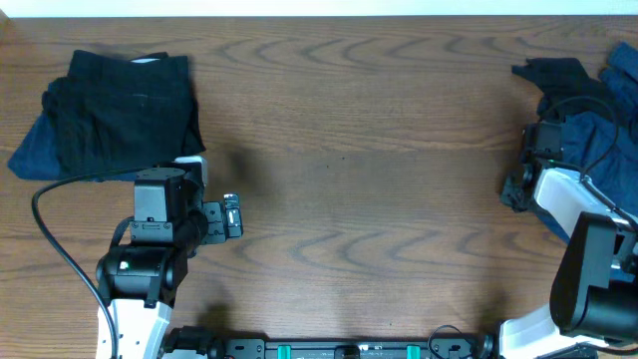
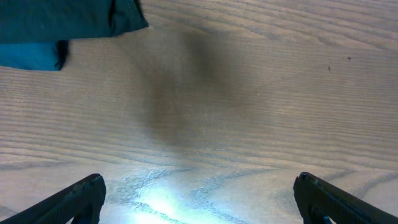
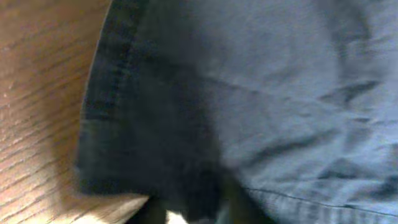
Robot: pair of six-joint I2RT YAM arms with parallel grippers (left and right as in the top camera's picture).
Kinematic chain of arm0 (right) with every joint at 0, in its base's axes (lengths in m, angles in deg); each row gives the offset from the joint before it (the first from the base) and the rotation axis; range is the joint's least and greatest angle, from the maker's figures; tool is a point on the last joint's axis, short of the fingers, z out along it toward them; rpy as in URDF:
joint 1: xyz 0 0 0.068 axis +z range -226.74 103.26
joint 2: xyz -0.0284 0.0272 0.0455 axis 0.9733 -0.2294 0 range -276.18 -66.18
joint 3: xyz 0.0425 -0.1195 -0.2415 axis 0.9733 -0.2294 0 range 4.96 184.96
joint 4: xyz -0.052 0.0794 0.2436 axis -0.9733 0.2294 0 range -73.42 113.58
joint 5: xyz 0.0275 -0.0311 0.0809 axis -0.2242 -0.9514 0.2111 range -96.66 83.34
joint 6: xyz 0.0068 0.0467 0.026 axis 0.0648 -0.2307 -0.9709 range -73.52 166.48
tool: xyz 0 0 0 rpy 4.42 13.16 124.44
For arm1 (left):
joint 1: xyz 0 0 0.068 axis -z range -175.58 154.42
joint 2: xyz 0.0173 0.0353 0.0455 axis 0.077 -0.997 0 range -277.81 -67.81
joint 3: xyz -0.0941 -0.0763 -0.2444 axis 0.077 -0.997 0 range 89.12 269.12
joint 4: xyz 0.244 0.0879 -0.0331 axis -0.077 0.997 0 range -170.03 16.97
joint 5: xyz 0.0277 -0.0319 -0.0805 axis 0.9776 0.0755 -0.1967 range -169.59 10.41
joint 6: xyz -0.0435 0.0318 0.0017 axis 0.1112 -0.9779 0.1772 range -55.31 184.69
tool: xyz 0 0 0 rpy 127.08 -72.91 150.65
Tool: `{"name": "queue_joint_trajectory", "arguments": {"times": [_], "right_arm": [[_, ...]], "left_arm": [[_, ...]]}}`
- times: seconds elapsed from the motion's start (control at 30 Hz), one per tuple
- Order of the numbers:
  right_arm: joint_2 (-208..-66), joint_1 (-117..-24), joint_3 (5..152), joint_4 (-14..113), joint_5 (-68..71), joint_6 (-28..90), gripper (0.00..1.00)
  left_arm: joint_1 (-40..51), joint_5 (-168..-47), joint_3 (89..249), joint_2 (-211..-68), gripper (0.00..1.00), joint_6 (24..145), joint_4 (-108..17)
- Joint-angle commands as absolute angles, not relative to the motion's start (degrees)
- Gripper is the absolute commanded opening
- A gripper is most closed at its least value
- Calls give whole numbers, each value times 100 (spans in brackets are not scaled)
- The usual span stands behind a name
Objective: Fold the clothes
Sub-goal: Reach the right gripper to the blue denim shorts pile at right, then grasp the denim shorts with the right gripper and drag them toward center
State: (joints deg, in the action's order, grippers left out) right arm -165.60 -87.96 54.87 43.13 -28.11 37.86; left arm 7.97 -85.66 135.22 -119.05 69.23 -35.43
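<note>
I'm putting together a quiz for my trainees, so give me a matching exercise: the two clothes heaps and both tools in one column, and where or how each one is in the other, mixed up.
Column one:
1. left tool
2. right tool
3. black-topped stack
4. loose pile

Column two:
a. rumpled, at the right edge of the table
b. down against the loose pile's dark blue fabric
c. open, above bare wood
d. far left corner, black over blue

Pairs: 1-c; 2-b; 3-d; 4-a
</note>
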Motion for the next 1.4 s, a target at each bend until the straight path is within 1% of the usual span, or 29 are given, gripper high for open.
{"name": "queue_joint_trajectory", "arguments": {"times": [0.0, 0.13, 0.27, 0.43, 0.53, 0.63, 0.73, 0.83, 1.03, 1.17, 1.3, 1.37], "right_arm": [[-16599, -8836, 5476, 4317, -2582, 3722, 1], [-16344, -8836, 5624, 4446, -2549, 3731, 1], [-15764, -8814, 6149, 4953, -2512, 3779, 1], [-14855, -8495, 6966, 5445, -1461, 4682, 1], [-14440, -8036, 7283, 5591, -1185, 4809, 1], [-14158, -7373, 7342, 5629, -1089, 4806, 1], [-14195, -6547, 7323, 5637, -1091, 4800, 1], [-14427, -5964, 7292, 5532, -1102, 4610, 1], [-15264, -5271, 7290, 4855, -1061, 4306, 1], [-15813, -4904, 7292, 3882, -768, 3982, 1], [-16256, -4608, 7292, 2643, -628, 3156, 1], [-16455, -4495, 7290, 2002, -453, 2935, 1]], "left_arm": [[814, -8646, 13651, -11899, 98, 6973, -3552], [814, -8646, 13651, -11899, 98, 6973, -3552], [814, -8646, 13651, -11899, 98, 6973, -3552], [814, -8646, 13651, -11899, 98, 6973, -3552], [814, -8646, 13651, -11899, 98, 6973, -3552], [814, -8646, 13651, -11899, 98, 6973, -3552], [814, -8646, 13651, -11901, 98, 6973, -3552], [814, -8646, 13651, -11903, 98, 6973, -3552], [814, -8646, 13651, -11903, 98, 6973, -3552], [814, -8646, 13651, -11903, 98, 6973, -3552], [814, -8646, 13651, -11903, 98, 6973, -3552], [814, -8646, 13651, -11905, 98, 6973, -3559]]}}
